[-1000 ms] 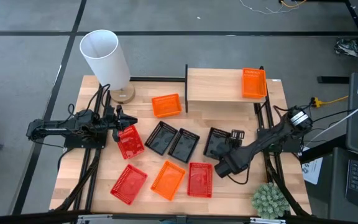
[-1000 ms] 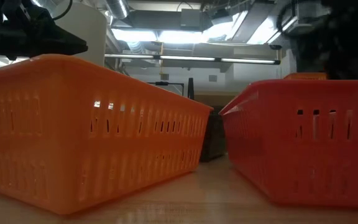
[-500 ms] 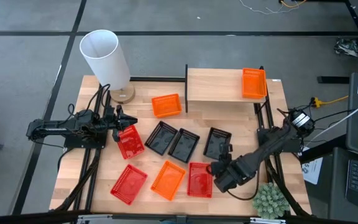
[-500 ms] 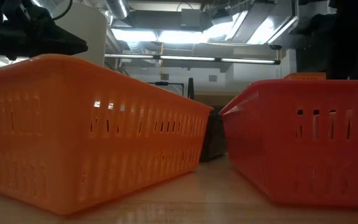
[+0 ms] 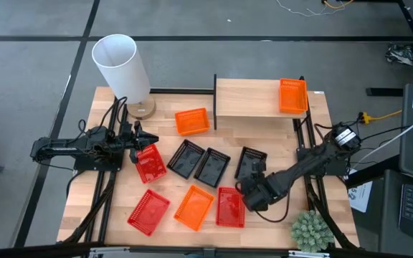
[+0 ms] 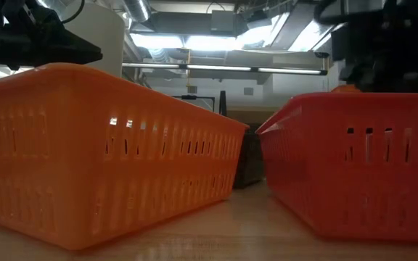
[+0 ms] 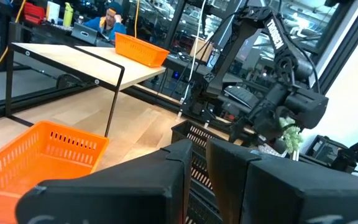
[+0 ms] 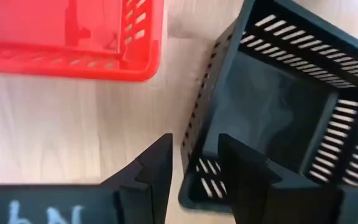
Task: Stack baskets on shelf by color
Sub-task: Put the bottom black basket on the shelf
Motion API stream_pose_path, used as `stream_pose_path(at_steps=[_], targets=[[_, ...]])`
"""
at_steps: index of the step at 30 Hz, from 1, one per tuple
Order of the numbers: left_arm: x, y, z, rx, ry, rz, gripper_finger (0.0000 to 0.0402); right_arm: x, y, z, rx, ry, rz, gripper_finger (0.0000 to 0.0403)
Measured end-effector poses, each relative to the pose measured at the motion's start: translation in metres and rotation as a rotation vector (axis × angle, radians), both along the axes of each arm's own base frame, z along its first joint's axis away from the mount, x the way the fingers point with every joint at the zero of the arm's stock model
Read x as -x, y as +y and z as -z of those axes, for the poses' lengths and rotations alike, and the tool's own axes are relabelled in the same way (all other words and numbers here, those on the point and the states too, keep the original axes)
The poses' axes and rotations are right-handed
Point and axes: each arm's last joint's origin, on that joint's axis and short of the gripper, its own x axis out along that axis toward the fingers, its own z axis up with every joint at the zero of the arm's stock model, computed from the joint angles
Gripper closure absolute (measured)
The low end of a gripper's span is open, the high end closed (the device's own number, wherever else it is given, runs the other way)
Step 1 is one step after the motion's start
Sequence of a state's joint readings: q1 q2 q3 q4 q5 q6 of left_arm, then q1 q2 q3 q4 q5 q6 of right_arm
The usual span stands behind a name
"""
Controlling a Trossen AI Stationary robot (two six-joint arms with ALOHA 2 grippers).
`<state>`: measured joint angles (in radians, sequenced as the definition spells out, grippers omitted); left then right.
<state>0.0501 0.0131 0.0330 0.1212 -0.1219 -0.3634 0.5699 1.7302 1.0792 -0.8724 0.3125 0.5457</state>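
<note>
The right gripper [image 8: 194, 165] has swung back toward the black basket [image 8: 278, 118] on the counter [image 5: 264, 147], jaws apart astride its near wall. The left gripper [image 5: 136, 136] waits, jaws together, beside a red basket [image 5: 150, 163].

In my low view, the orange basket [image 6: 100, 152] and red basket [image 6: 354, 163] hide most of the table. The right gripper [image 6: 383, 43] shows only as a dark silhouette, cropped.
</note>
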Motion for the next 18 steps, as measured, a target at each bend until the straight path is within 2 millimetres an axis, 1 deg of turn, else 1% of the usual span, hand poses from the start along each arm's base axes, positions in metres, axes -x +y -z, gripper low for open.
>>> stream_pose_path(at_steps=[3, 5, 7, 9, 10, 11, 15, 18], targets=[[0.0, 0.0, 0.0, 0.0, 0.0, 0.0, 0.036, 0.001, -0.006, 0.009, 0.009, -0.005, 0.01, 0.0274], [0.0, 0.0, 0.0, 0.0, 0.0, 0.0, 0.036, 0.002, -0.01, 0.011, 0.055, -0.02, 0.022, 0.028], [0.0, 0.0, 0.0, 0.0, 0.0, 0.0, 0.036, 0.003, -0.012, 0.011, 0.093, -0.031, 0.046, 0.0305], [0.0, 0.0, 0.0, 0.0, 0.0, 0.0, 0.036, 0.002, -0.012, 0.006, 0.112, -0.031, 0.054, 0.0353], [0.0, 0.0, 0.0, 0.0, 0.0, 0.0, 0.036, 0.0, -0.011, 0.001, 0.12, -0.031, 0.053, 0.0377], [0.0, 0.0, 0.0, 0.0, 0.0, 0.0, 0.036, -0.001, -0.009, -0.005, 0.135, -0.032, 0.045, 0.0387], [0.0, 0.0, 0.0, 0.0, 0.0, 0.0, 0.036, -0.004, 0.0, -0.038, 0.16, -0.029, 0.067, 0.0396], [0.0, 0.0, 0.0, 0.0, 0.0, 0.0, 0.036, -0.003, 0.009, -0.07, 0.246, -0.065, 0.046, 0.0397]])
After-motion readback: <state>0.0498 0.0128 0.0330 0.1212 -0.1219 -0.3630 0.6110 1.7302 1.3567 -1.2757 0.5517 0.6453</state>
